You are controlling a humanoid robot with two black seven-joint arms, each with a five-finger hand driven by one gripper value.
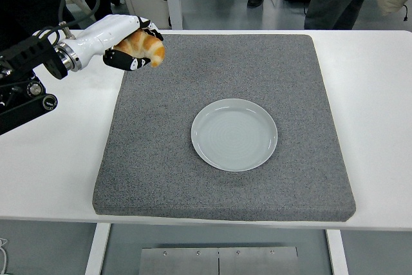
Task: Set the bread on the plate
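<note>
Left hand [132, 46] is closed around the bread [143, 47], fingers curled over and under it. Black fingertips [136, 64] show below the loaf, so its underside is mostly hidden. Bread is golden-brown and sticks out past the hand on the right side; exact shape is hard to make out with the hand wrapped on it.

Hand and bread appear lifted off the surface, over the far-left corner of the grey mat [193, 178], at the mat's left edge. They are well above the worktop, higher than before.

Plate [234, 134] sits flat near the mat's middle, well apart from the hand, to its right and nearer the worktop's front edge. Nothing on it.

Left arm comes in from the left; its black forearm section is cut off by the frame edge. A cable loops behind the wrist, partly out of view.

White worktop [51, 165] carries the mat. People's legs and shoes show along the top, cut off by the frame.
</note>
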